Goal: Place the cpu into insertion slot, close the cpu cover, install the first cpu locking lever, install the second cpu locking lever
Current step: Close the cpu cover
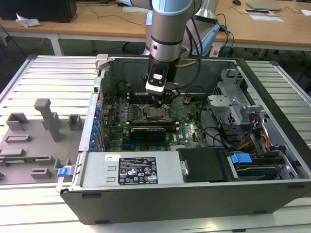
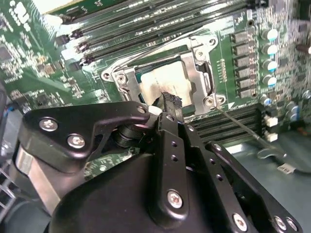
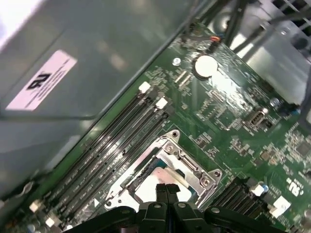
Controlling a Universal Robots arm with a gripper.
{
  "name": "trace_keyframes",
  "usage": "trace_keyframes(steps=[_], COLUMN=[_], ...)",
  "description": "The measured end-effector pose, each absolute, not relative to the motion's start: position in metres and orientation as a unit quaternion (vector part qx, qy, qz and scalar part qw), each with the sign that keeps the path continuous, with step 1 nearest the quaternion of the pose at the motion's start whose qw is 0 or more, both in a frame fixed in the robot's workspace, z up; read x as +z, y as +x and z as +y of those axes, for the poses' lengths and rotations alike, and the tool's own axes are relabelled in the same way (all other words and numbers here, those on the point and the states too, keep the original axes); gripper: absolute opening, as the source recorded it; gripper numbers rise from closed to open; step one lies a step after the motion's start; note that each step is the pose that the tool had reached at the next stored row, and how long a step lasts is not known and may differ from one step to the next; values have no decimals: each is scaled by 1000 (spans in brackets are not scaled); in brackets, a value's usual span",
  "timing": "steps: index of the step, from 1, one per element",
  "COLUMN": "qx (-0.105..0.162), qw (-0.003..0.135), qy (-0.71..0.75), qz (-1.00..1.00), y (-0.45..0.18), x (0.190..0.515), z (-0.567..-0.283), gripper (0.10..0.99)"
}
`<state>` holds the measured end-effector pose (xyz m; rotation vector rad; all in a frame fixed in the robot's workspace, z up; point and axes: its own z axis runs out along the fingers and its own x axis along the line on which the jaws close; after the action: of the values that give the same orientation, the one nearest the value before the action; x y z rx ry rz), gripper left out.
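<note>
Reaching down into the open computer case (image 1: 194, 194) in the middle of the exterior view, the gripper (image 1: 159, 103) has its two black fingers pressed together, with nothing between them. In both wrist views the tips (image 2: 170, 103) (image 3: 166, 190) sit right over the cpu (image 2: 165, 80) (image 3: 146, 192). The pale cpu lies flat in its slot on the green board (image 3: 228, 111). The cpu cover (image 2: 198, 73) (image 3: 187, 162) lies around it like a shiny frame. The case rests on a pale table (image 1: 43, 73) with long ridges. Grey block shapes (image 1: 29, 141) sit at the exterior view's left. Wooden desks (image 1: 97, 19) stand along the top of that view.
</note>
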<state>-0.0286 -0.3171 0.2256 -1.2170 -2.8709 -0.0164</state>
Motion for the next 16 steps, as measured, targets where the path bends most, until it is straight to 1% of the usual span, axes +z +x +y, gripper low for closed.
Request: trace_keyframes(steps=[16], qx=[-3], qw=[12], qy=[-216], qz=[-976], y=[-29], x=[226], z=[-317], gripper=[106])
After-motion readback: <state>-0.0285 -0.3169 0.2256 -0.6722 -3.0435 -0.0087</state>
